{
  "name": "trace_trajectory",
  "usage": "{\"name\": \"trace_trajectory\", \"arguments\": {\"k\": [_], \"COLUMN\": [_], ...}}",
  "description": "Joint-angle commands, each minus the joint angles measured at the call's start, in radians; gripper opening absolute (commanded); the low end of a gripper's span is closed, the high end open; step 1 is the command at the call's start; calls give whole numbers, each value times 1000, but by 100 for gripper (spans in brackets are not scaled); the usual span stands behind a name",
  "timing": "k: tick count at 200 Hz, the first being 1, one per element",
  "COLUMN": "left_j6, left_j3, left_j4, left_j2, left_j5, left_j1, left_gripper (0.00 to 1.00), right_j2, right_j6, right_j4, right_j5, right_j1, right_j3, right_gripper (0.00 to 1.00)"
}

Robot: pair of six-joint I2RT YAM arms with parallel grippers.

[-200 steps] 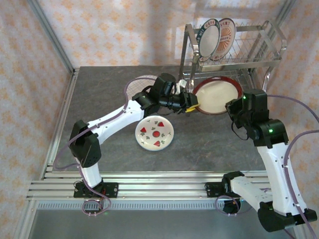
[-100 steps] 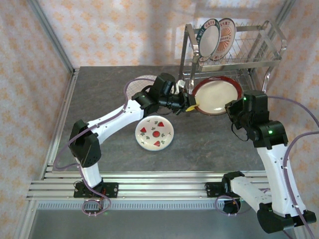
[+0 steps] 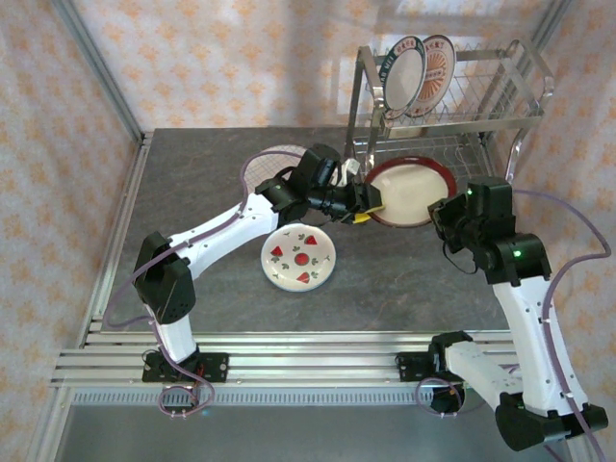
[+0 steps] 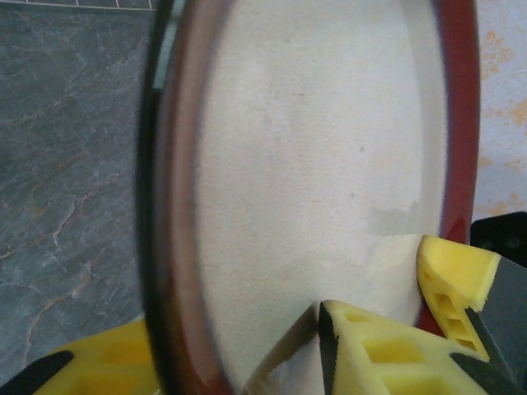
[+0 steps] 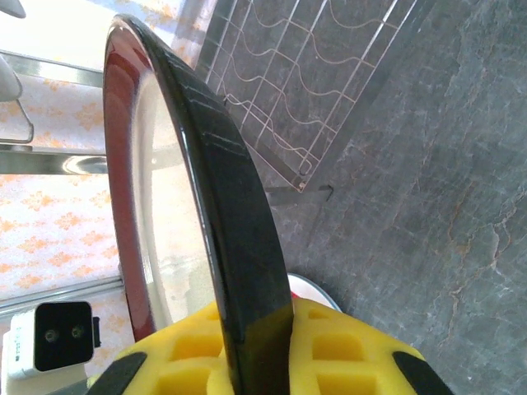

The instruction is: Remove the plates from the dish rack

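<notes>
A large red-rimmed plate [image 3: 409, 192] with a cream face hangs tilted above the table, in front of the dish rack [image 3: 486, 108]. My right gripper [image 3: 445, 210] is shut on its right edge; in the right wrist view its yellow fingers [image 5: 263, 321] clamp the dark rim [image 5: 230, 206]. My left gripper [image 3: 364, 204] straddles the plate's left edge with its jaws open. In the left wrist view the pad [image 4: 362, 346] stands off the cream face [image 4: 313, 164]. Two plates, a teal-and-white one [image 3: 402, 75] and an orange-centred one [image 3: 435, 72], stand upright on the rack's upper shelf.
A small plate with red marks [image 3: 298, 257] lies flat on the grey table under the left forearm. A pale plate [image 3: 271, 162] lies behind the left arm. The rack's lower wire shelf [image 5: 305, 82] lies just behind the held plate. Frame posts and patterned walls ring the table.
The left gripper's jaws have spread off the red-rimmed plate's edge. The plate and the right gripper have shifted slightly left and toward the front.
</notes>
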Motion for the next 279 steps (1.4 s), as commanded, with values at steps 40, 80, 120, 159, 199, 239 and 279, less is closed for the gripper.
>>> {"name": "trace_trajectory", "arguments": {"k": [40, 80, 120, 159, 199, 239, 279], "left_j6": [4, -9, 10, 35, -2, 39, 129], "left_j3": [-55, -93, -120, -174, -236, -269, -367], "left_j4": [48, 74, 71, 132, 229, 140, -2], "left_j2": [-63, -102, -146, -206, -246, -289, -391], "left_j5": [-36, -32, -11, 20, 47, 83, 106], "left_j1": [6, 26, 47, 76, 103, 137, 207], "left_gripper": [22, 0, 0, 0, 0, 0, 0], "right_j2": [-66, -69, -61, -58, -44, -21, 77], "right_j6": [82, 83, 48, 6, -18, -97, -383], "right_j4": [185, 185, 151, 109, 101, 87, -11], "right_j5": [-89, -114, -113, -92, -93, -107, -190], "right_j1": [-33, -40, -41, -41, -41, -40, 12], "right_j3": [-39, -67, -77, -74, -77, -50, 107], "right_gripper": [0, 0, 13, 45, 56, 58, 59]}}
